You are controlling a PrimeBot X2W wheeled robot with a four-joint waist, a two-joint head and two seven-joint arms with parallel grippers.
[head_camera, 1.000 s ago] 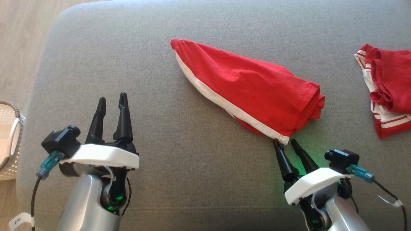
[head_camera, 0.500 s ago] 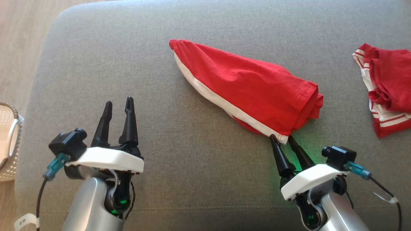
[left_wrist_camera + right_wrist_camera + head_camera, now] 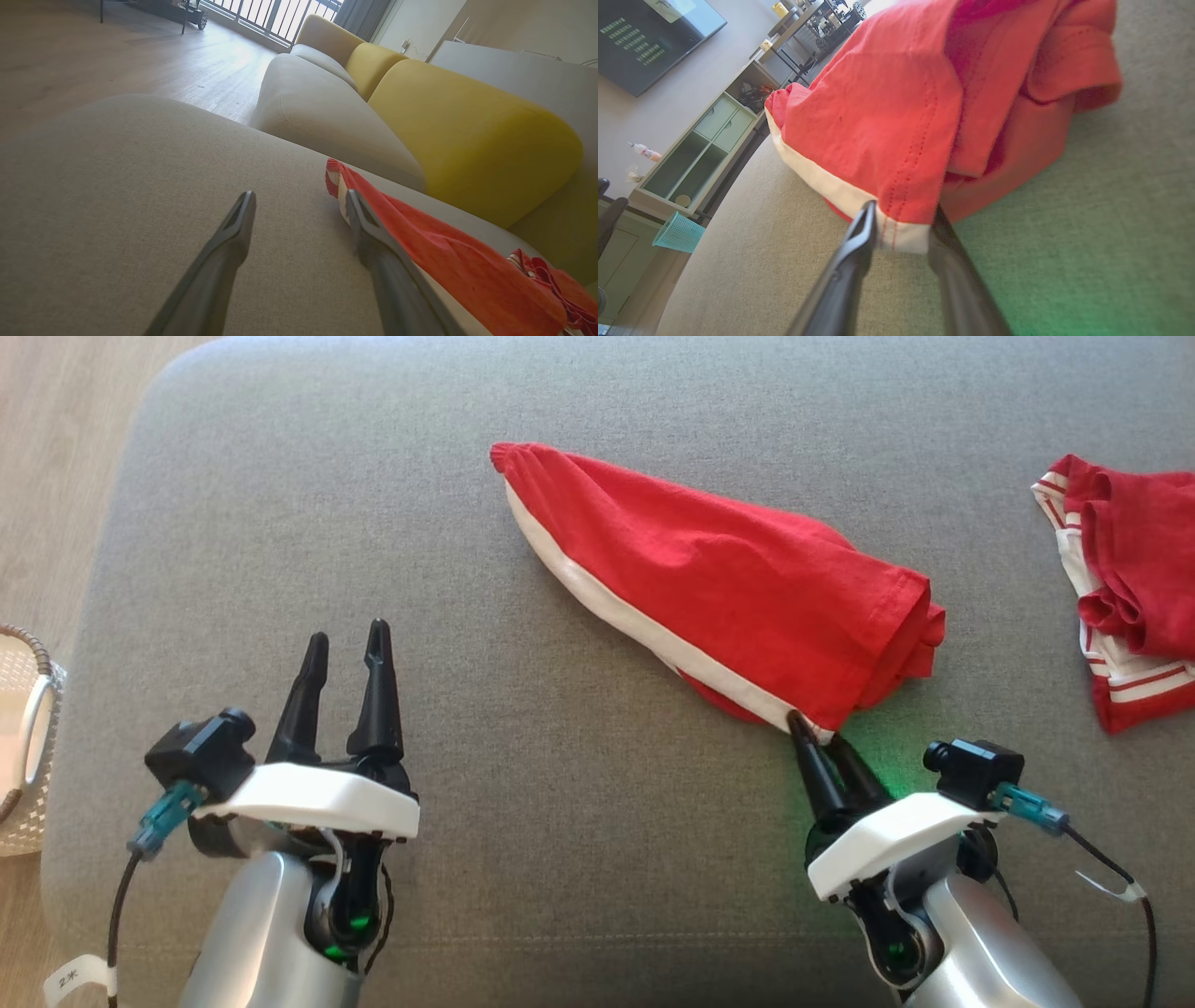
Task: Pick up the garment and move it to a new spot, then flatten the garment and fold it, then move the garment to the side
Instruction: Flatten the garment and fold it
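I see the garment lying mid-cushion on the grey sofa seat. Its long axis runs diagonally, with the gathered waistband pointing far-left and the hemmed leg end toward my right gripper. That gripper's fingers straddle the white-striped hem corner, but I cannot tell whether they pinch it. My left gripper hovers with its fingers spread, well apart from the cloth. Another red piece lies far right.

Bright even daylight, soft shadows. A green glow tints the sofa beside the right gripper. Glare from the window whitens the floor in the left wrist view. Wrist views bend at edges.
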